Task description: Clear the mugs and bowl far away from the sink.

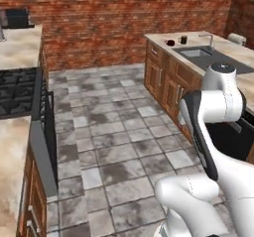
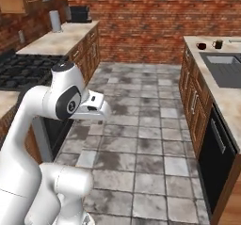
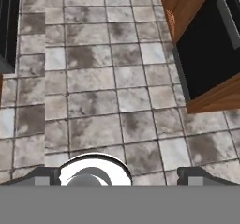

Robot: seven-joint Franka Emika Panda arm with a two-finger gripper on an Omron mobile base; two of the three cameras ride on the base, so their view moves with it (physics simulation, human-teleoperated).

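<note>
Two mugs stand close together on the far end of the right-hand counter, beyond the sink (image 1: 197, 52) (image 2: 227, 68). One is the dark red mug (image 1: 170, 42) (image 2: 201, 45), the other the black mug (image 1: 183, 39) (image 2: 217, 44). The bowl is out of view. In the hand view my gripper (image 3: 119, 176) points down at the tiled floor, far from the counter. Its fingertips (image 3: 44, 175) stand wide apart, open, with nothing between them.
A thin tap (image 1: 208, 38) rises behind the sink. A black dishwasher front (image 3: 211, 45) (image 2: 214, 158) sits under the right counter. A stove (image 1: 17, 89) (image 2: 23, 71) and a counter with a paper roll (image 2: 55, 20) line the left side. Tiled floor (image 1: 114, 132) lies between.
</note>
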